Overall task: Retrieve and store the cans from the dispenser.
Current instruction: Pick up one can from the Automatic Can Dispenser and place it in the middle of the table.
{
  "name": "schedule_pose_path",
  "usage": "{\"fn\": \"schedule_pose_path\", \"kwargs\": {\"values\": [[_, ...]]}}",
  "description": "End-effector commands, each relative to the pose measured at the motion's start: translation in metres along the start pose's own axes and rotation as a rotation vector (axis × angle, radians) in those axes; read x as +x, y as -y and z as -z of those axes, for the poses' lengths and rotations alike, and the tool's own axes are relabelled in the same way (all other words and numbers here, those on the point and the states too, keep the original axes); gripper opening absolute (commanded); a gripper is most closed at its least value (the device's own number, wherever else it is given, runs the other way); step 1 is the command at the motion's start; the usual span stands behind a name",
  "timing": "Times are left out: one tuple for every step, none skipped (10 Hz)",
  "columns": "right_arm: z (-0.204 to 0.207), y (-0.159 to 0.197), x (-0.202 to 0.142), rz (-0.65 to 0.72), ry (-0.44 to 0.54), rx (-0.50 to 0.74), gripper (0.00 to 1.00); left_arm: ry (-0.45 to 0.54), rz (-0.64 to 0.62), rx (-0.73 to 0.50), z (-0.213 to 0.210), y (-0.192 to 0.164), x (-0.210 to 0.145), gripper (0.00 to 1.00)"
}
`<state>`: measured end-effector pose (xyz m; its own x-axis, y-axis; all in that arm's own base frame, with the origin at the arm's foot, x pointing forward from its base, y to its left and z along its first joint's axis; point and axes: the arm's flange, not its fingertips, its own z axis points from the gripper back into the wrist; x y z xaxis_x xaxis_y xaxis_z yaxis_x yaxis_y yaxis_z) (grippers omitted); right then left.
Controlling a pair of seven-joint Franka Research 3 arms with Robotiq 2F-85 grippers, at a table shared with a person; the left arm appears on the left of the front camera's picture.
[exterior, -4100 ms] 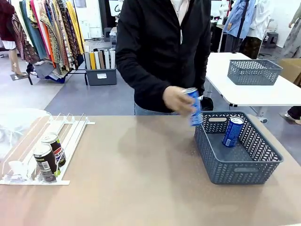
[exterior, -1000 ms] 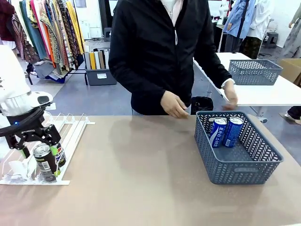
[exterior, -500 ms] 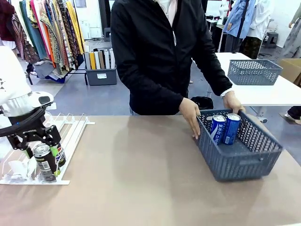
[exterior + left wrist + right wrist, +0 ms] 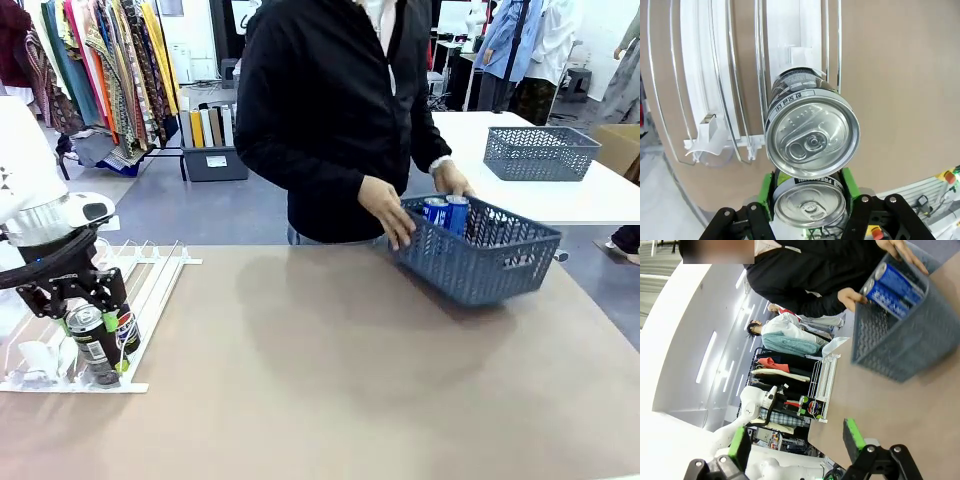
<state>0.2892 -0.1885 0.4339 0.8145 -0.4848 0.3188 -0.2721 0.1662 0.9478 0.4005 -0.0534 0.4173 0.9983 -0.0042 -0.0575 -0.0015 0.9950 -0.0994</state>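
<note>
2 dark cans (image 4: pixel 112 325) in dispenser (image 4: pixel 150 272), far left of tabletop (image 4: pixel 330 380). Left claw (image 4: pixel 92 338) closed on front can (image 4: pixel 810 206), green pads (image 4: pixel 768 194) flush against both sides below rim. Can: smooth thin metal, probably full, weighty, slippery; grip mid-body, firm, not crushing. Right: person's hands (image 4: pixel 385 212) tilt grey basket (image 4: pixel 490 265) holding 2 blue cans (image 4: pixel 445 213). Right claw (image 4: pixel 796 440) wide open, empty.

Front view: fixed on robot's side, faces across desk (image 4: pixel 330 380) toward person (image 4: pixel 330 100); mid-range, takes in whole desktop.
Left wrist view: very near, straight down along left claw (image 4: pixel 808 196) onto front can (image 4: pixel 810 212) and dispenser (image 4: pixel 705 90) lanes.
Right wrist view: rolled sideways, distant, looks past right claw (image 4: pixel 796 440).
Right wrist and front views share basket (image 4: pixel 890 340), person, dispenser.
</note>
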Motion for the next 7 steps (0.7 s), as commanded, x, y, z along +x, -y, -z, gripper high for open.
{"fn": "schedule_pose_path", "kwargs": {"values": [[0.000,-0.004,0.002,-0.005,-0.002,0.006,1.00,0.026,-0.007,0.026,-0.001,0.005,-0.001,0.00],[0.000,-0.004,0.002,-0.005,-0.002,0.006,1.00,0.052,-0.002,0.038,-0.015,0.005,-0.005,0.00],[0.000,-0.004,0.002,-0.005,-0.002,0.006,1.00,0.081,0.014,0.044,-0.043,0.007,-0.014,0.00],[0.000,-0.004,0.002,-0.005,-0.002,0.006,1.00,0.078,0.012,0.056,-0.074,0.008,-0.024,0.00],[0.000,-0.004,0.002,-0.005,-0.002,0.006,1.00,0.120,0.015,0.064,-0.109,0.010,-0.035,0.00],[0.000,-0.004,0.002,-0.005,-0.002,0.006,1.00,0.180,0.044,0.039,-0.143,0.009,-0.048,0.00],[0.000,-0.004,0.002,-0.005,-0.002,0.006,1.00,0.241,0.072,-0.002,-0.172,0.004,-0.058,0.00]]}}
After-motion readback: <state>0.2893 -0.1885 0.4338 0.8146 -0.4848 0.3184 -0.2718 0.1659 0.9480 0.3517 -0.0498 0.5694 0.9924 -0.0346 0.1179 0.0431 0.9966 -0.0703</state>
